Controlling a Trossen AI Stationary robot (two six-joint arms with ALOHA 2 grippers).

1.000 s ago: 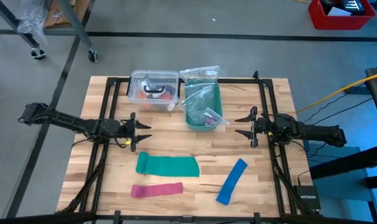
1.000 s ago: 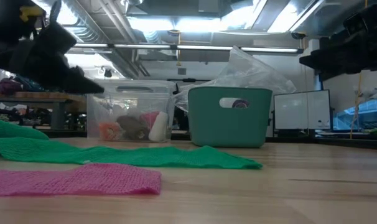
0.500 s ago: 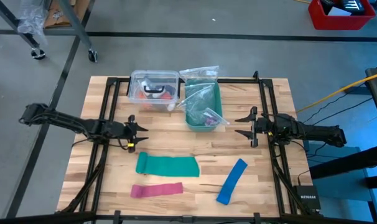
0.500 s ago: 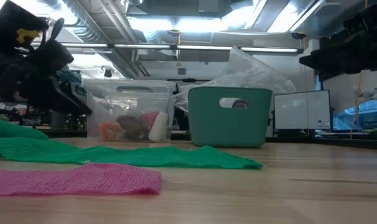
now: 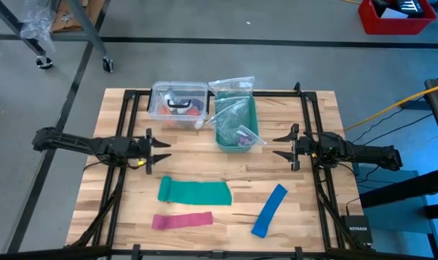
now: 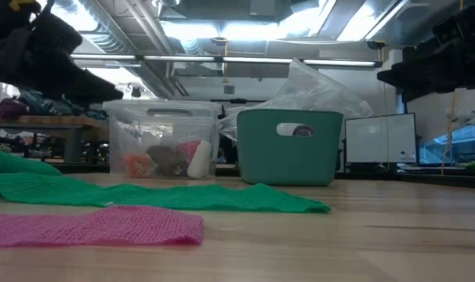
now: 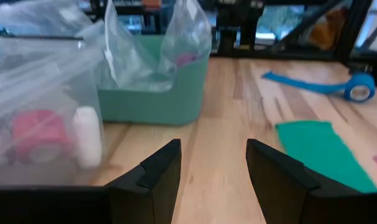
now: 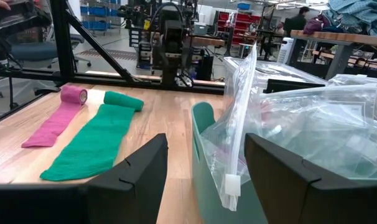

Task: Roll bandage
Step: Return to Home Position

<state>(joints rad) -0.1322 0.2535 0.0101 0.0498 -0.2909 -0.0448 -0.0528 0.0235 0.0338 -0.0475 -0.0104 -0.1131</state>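
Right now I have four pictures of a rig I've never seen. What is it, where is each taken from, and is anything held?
It is a robot with two dark arms at a wooden table. One picture looks straight down, one looks level across the table top, two come from cameras on the wrists. The left gripper and right gripper hover over the table's sides, fingers open, holding nothing. On the table lie a green strip, a pink strip and a blue strip. At the back stand a clear box and a green bin holding a zip bag with a small purple bandage roll inside.
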